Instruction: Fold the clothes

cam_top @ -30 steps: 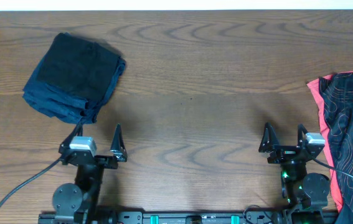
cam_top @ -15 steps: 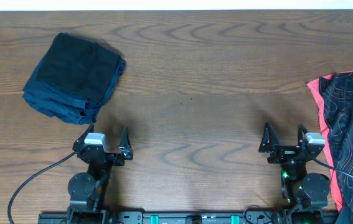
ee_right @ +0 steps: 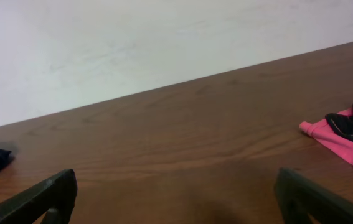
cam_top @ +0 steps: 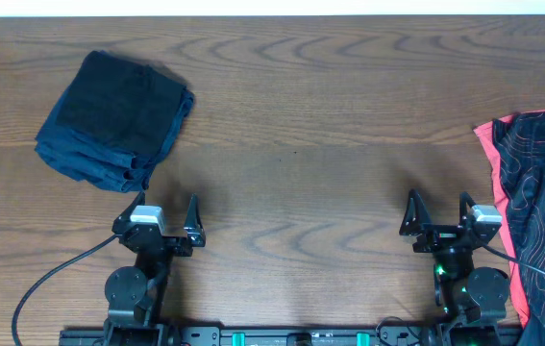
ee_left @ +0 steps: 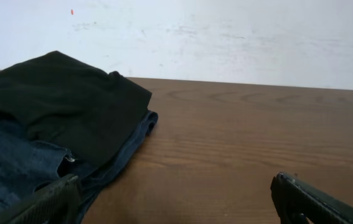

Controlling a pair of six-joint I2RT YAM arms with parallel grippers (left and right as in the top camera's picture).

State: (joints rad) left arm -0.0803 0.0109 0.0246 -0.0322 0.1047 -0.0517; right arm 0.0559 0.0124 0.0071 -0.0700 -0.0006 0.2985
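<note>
the left hand (cam_top: 166, 204) has been drawn back, open, from the folded pile (cam_top: 113, 115); the right hand (cam_top: 437, 202) is held open near the unfolded patterned garment (cam_top: 541, 183), likely next.

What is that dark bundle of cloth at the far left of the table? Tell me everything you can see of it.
It is a stack of folded clothes, soft and matte. A black piece lies on top, and navy blue layers beneath it show along the near and left edges, a little rumpled there. The stack is roughly square and is turned askew to the edges of the wooden table, on which it lies flat. The left pincer sits open close to its near corner and does not grip it.
</note>
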